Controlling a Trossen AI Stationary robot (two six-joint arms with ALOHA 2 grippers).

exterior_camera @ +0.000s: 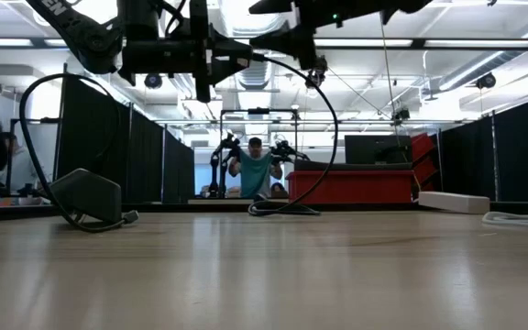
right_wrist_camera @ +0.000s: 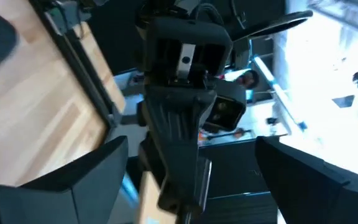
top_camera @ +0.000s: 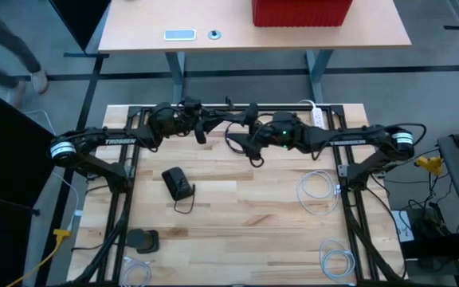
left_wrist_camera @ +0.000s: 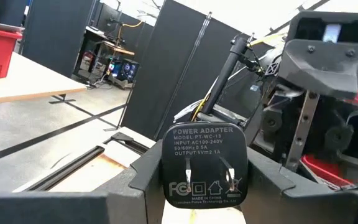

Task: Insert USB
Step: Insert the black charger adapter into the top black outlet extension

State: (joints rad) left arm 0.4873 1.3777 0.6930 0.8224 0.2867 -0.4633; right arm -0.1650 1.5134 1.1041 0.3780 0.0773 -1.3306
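Adapter (left_wrist_camera: 204,167), clamped in the left gripper (left_wrist_camera: 191,186), hangs above the table's (top_camera: 237,239) far edge; right gripper (right_wrist_camera: 185,180) opposite stands spread, holding nothing. Keep the adapter steady while the right gripper moves in to take it.

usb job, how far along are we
Done: the left tool holds the power adapter raised at the table's back. In hand: the right tool stands open, facing the left arm, with a black cable looping down. Left: whether the plug is seated can't be seen.
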